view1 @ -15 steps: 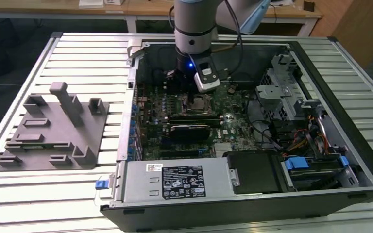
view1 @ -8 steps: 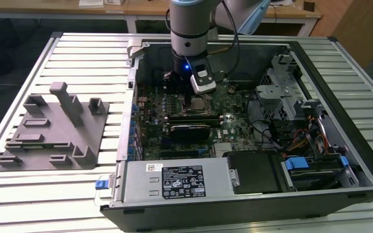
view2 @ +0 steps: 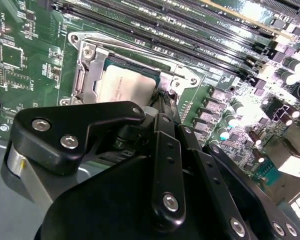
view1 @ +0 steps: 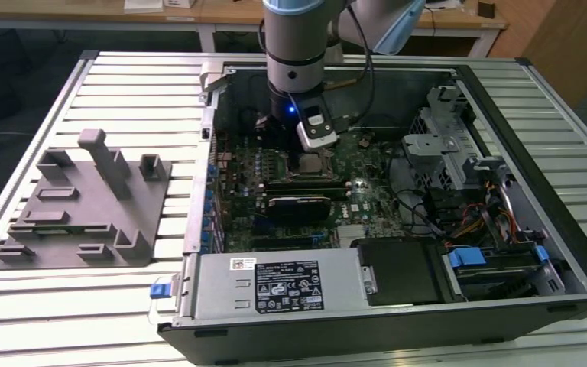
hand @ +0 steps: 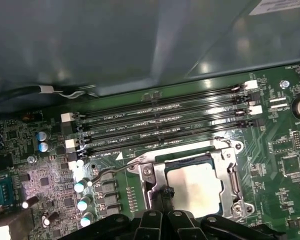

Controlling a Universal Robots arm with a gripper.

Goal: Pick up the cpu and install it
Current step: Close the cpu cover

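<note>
Inside the open case (view1: pixel 375 336), the board's (hand: pixel 285 160) socket (hand: pixel 230 170) already cradles the cpu (hand: pixel 195 187). The gripper (hand: pixel 162 192) hangs pinched narrow and empty at the socket's edge. A sideways nudge there could scrape the cpu or bend the lever (hand: pixel 115 170).

I read the cpu (view2: pixel 125 86) top as pale silvery metal, satin sheen. Socket frame (hand: pixel 231 170): bare bright metal. Gripper (view2: pixel 165 97): glossy black, smooth. Board (hand: pixel 285 155): glossy green. Tray (view1: pixel 79 206): matt grey plastic. Table (view1: pixel 120 84): ribbed pale metal.
</note>
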